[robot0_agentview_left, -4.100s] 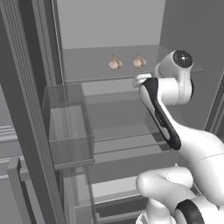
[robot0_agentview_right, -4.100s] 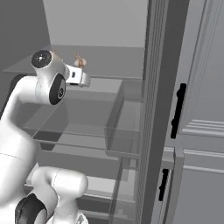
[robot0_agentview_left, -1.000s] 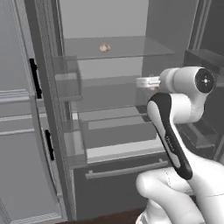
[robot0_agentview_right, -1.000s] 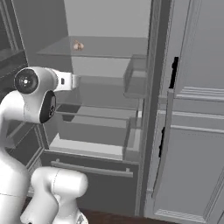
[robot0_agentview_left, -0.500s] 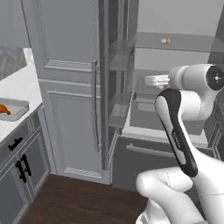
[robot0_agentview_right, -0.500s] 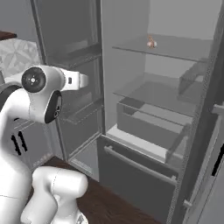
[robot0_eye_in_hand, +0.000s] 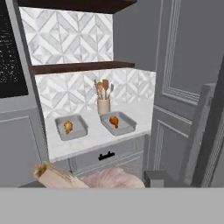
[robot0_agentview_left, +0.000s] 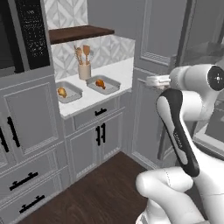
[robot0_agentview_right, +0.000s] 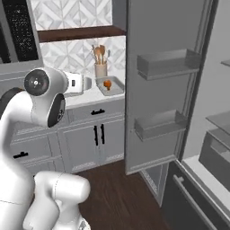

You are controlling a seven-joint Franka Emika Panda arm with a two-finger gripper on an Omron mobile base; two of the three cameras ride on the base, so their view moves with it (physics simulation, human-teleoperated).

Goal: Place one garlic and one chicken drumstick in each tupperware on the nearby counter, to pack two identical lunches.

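Observation:
My gripper [robot0_eye_in_hand: 103, 182] is shut on a pinkish-beige garlic [robot0_eye_in_hand: 107, 177] whose pointed tip juts left, low in the hand view. It hangs in the air well short of the counter [robot0_eye_in_hand: 94, 139]. In the left base view the gripper [robot0_agentview_left: 152, 80] sticks out from the arm toward the counter [robot0_agentview_left: 119, 70]. Two grey tupperware trays [robot0_eye_in_hand: 79, 127] [robot0_eye_in_hand: 125, 125] lie side by side, each holding one chicken drumstick [robot0_eye_in_hand: 68, 127] [robot0_eye_in_hand: 114, 121]. The left base view gives the same trays [robot0_agentview_left: 73, 90] [robot0_agentview_left: 110, 85] and drumsticks [robot0_agentview_left: 62, 92] [robot0_agentview_left: 100, 83]. The second garlic is out of view.
A beige utensil cup [robot0_eye_in_hand: 103, 105] stands behind the trays under a dark wooden shelf [robot0_agentview_left: 78, 33]. Grey cabinets and drawers [robot0_agentview_left: 94, 131] sit below the counter. The open fridge door [robot0_agentview_right: 164, 90] with its shelves stands to my right. Dark wood floor [robot0_agentview_left: 100, 188] lies in front.
The base has turned away from the open fridge, so the views now face the counter. Two garlics sat on the fridge shelf at first; later one was left there.

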